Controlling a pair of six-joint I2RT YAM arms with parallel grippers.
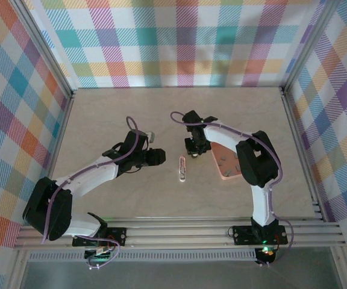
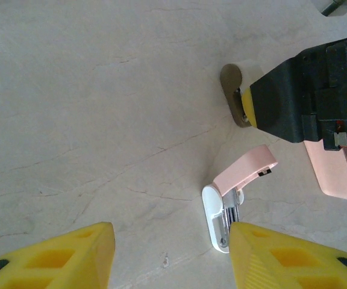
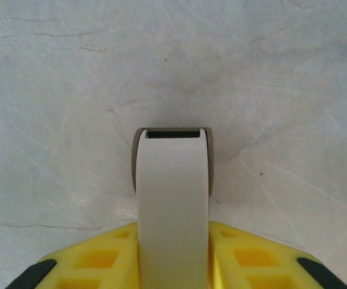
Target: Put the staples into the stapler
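stapler (image 2: 229,201): lying open on the table (image 2: 89,120) between the two grippers, pink lid tilting up off the white base, so the metal channel is facing up for loading.
staples: probably the small grey strips sitting in the tray.
tray (image 1: 228,167): salmon-orange, lying just beside the stapler on the right arm's side, not touching it; likely keeping the supply within that arm's reach.
right gripper (image 3: 172,233): jaws opening around a grey-white oblong piece (image 3: 172,180), letting it go low over bare table beyond the stapler; can't tell if it's touching down.
left gripper (image 2: 170,256): jaws standing apart, gripping nothing, hovering near the stapler's base end; looks like it's lining up to steady the body.
step: judging this as mid-load, with the stapler open and no strip showing in the channel as far as i can tell.
risk: stapler is looking light and unpinned, so anything pushing into it could be sliding it.
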